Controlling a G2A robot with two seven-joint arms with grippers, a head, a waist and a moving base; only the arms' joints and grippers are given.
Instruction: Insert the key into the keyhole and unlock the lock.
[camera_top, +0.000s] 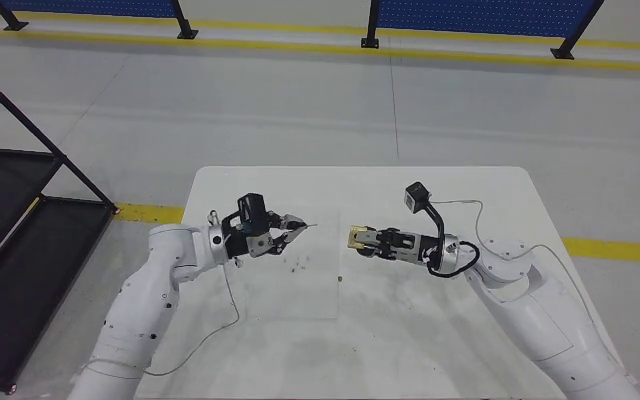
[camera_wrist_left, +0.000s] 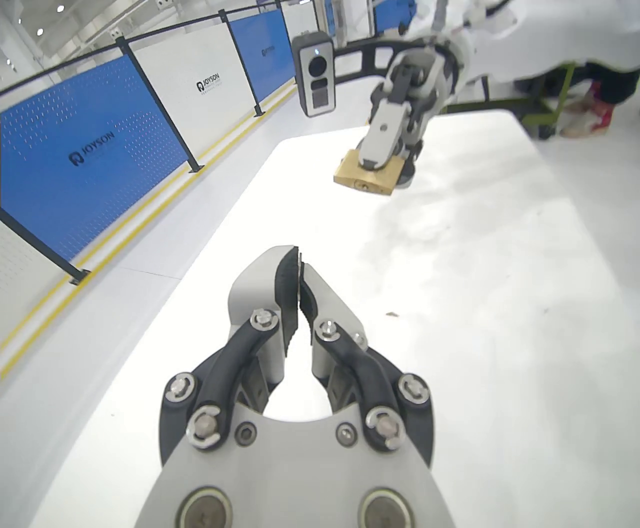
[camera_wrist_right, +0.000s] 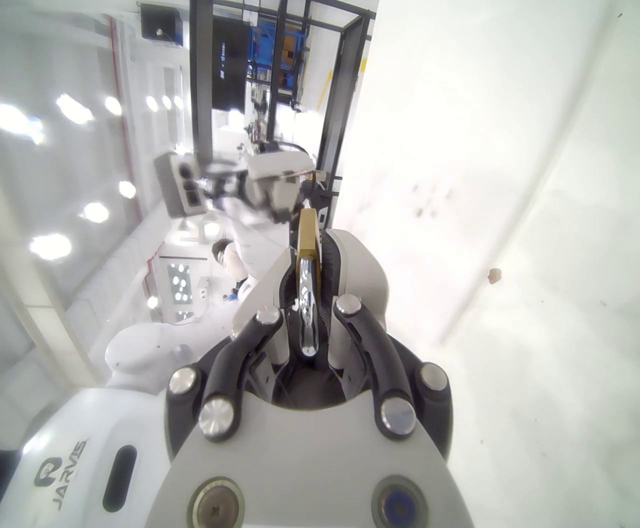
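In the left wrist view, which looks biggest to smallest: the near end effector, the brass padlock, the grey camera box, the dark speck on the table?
1. the left end effector, inflated by nearness.
2. the grey camera box and the brass padlock: too alike to rank.
3. the dark speck.

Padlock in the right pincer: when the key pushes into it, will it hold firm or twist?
Likely stiff and heavy for its size: the padlock looks solid brass. It may pivot, since the right pincer clamps only its flat faces near the shackle, leaving the keyhole end overhanging. Smooth metal could slip when the key pushes.
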